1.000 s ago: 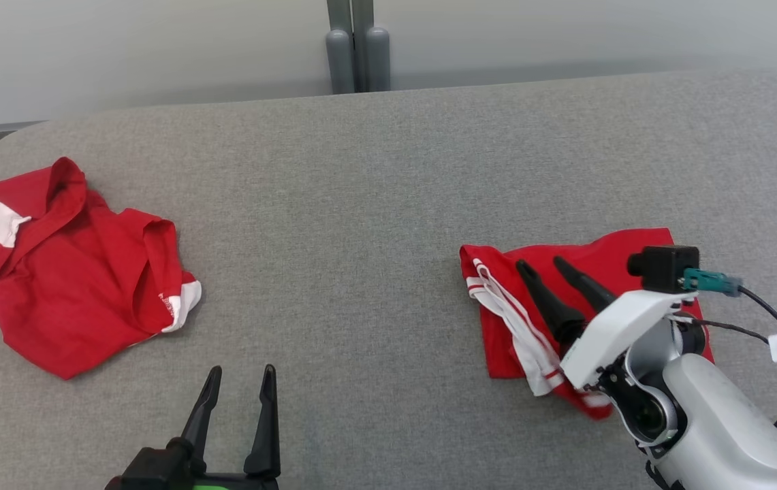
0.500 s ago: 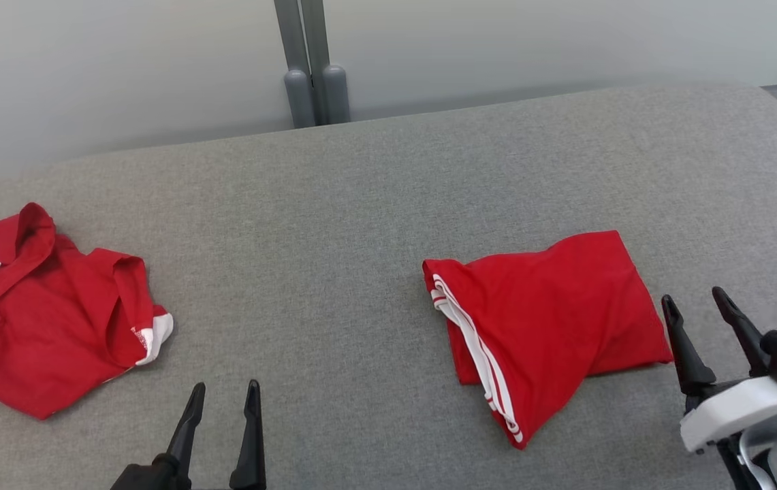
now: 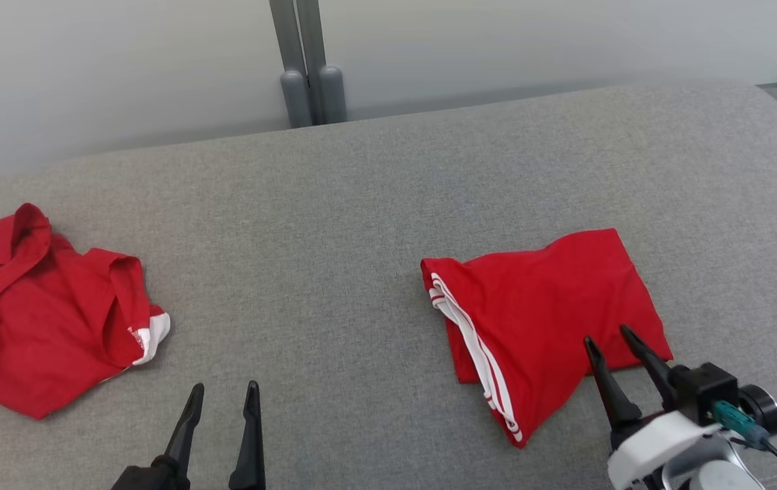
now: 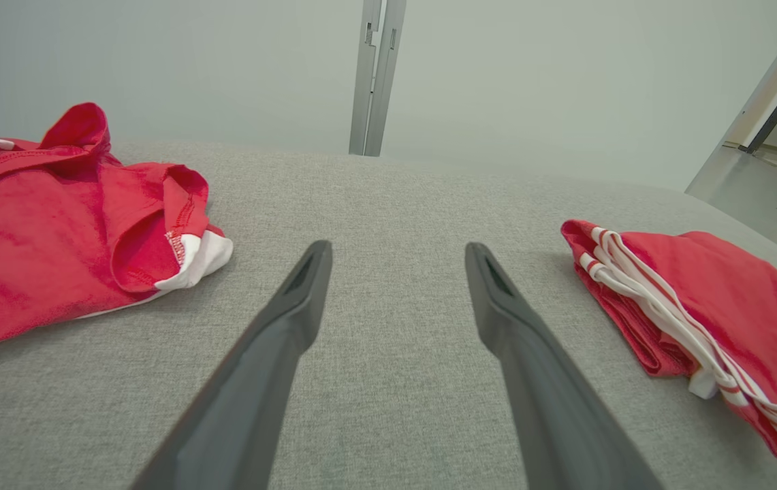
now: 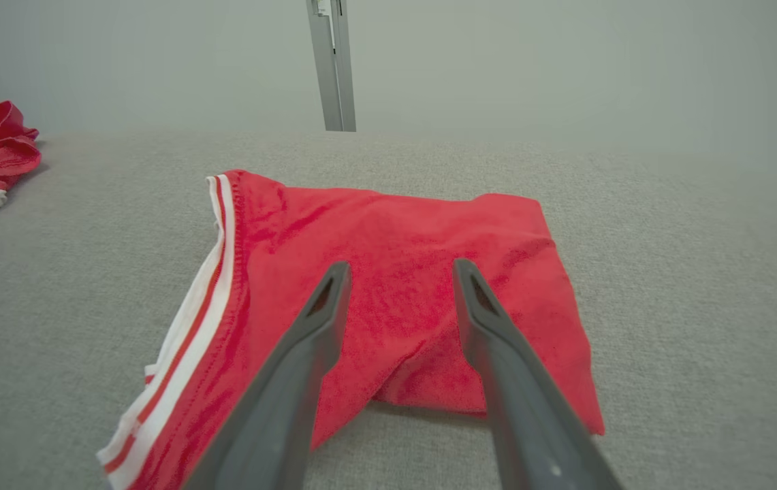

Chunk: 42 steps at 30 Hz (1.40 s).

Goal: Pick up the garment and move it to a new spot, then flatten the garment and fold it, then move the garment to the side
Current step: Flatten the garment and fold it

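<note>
There are 2 red garments (image 3: pixel 545 320) (image 3: pixel 41 327), 2 pincers (image 3: pixel 225 386) (image 3: pixel 607 333) and 1 grey surface (image 3: pixel 334 224).

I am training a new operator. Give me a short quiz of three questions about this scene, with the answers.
1. True or false: the folded garment lies on the robot's right side of the table.
2. The right gripper has its fingers: A) shut on cloth; B) apart, pointing at the folded garment; C) resting on bare table.
3. Fill in: the crumpled garment is red and ____.
Key: 1 true; 2 B; 3 white.
</note>
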{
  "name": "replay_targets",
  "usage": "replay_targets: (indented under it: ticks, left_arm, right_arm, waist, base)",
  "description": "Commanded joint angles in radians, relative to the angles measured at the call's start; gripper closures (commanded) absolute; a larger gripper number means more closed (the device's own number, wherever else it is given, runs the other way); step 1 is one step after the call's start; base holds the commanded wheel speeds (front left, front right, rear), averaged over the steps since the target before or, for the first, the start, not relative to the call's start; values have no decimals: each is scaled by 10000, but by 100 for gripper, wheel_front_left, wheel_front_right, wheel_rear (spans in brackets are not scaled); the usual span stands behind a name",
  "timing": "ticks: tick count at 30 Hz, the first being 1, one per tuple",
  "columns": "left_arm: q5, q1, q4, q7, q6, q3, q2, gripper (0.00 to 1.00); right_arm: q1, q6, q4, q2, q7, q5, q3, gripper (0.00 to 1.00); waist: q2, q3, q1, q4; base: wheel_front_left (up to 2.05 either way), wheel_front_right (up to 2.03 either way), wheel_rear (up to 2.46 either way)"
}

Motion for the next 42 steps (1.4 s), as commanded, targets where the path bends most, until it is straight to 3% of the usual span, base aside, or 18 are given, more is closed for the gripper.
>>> replay_targets:
  ticks: [1, 2, 9, 23, 31, 35, 38, 39, 40, 42]
  left_arm:
    - [92, -253, -31, -29, -70, 17, 12, 0]
    - [120, -337, -29, -29, -86, 11, 12, 0]
    - [253, -911, 123, -29, -209, -13, 14, 0]
    - [228, -1140, 189, -29, -162, 20, 12, 0]
    - [282, -974, 253, -29, -238, 180, 14, 0]
    - [300, -808, 232, -29, -239, 300, 12, 0]
    - [314, -634, 293, -29, -265, 365, 12, 0]
    - [320, -565, 295, -29, -258, 392, 15, 0]
    - [318, -483, 300, -29, -241, 420, 14, 0]
    - [336, -206, 348, -29, -191, 523, 14, 0]
  right_arm:
    - [-520, 2, 450, 55, -15, -163, 188, 94]
    - [-855, 2, 758, 112, 84, -287, 427, 100]
    - [-3459, -3, 3418, 911, 782, -415, 2166, 100]
    - [-5608, -1, 6237, 1769, 568, 269, 3272, 100]
    - [-5491, -1, 5806, 1917, -34, 777, 3374, 100]
    - [-4486, -3, 3820, 1293, -32, 464, 2329, 100]
    - [-3242, 0, 1992, 818, -31, -30, 1299, 57]
    - [-2850, 0, 1481, 681, -31, -178, 975, 7]
    - [-2343, 0, 859, 538, -32, -330, 576, 0]
    - [-964, 0, -279, 247, -31, -706, -428, 0]
  waist:
    - [-1, 415, 0, 99]
    - [-1, 544, 0, 126]
    - [-1, 1315, 0, 596]
    - [-1, 1491, 0, 659]
    - [-1, 974, 0, 182]
    - [-1, 569, 0, -44]
    - [-1, 223, 0, -127]
    - [-1, 138, 0, -138]
    - [-1, 29, 0, -154]
    - [-1, -285, 0, -165]
  base:
    - [0, 0, 0]
    - [0, 0, 0]
    - [0, 0, 0]
    - [0, 0, 0]
    - [0, 0, 0]
    - [0, 0, 0]
    - [0, 0, 0]
    - [0, 0, 0]
    - [0, 0, 0]
    - [0, 0, 0]
